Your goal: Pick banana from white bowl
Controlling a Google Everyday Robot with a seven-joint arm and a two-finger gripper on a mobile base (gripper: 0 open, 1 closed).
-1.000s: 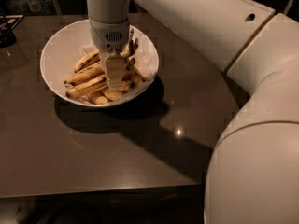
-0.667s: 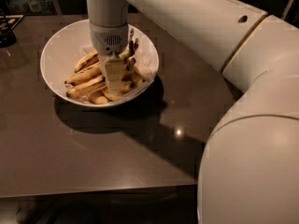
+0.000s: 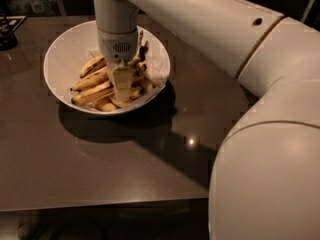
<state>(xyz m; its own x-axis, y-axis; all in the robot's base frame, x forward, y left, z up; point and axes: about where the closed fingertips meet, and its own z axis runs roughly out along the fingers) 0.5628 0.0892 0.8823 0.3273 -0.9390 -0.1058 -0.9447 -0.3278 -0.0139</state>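
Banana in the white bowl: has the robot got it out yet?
Done: the gripper is down inside the white bowl, among the bananas. In hand: whether it grips one is hidden. Left: lifting a banana clear; all lie in the bowl.

Jaws sit in the white bowl (image 3: 64,54), crowded by piled bananas (image 3: 92,79).

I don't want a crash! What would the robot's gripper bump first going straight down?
Probably the pile of yellow, brown-streaked bananas in the wide round white bowl; the gripper points down right over them, perhaps touching.
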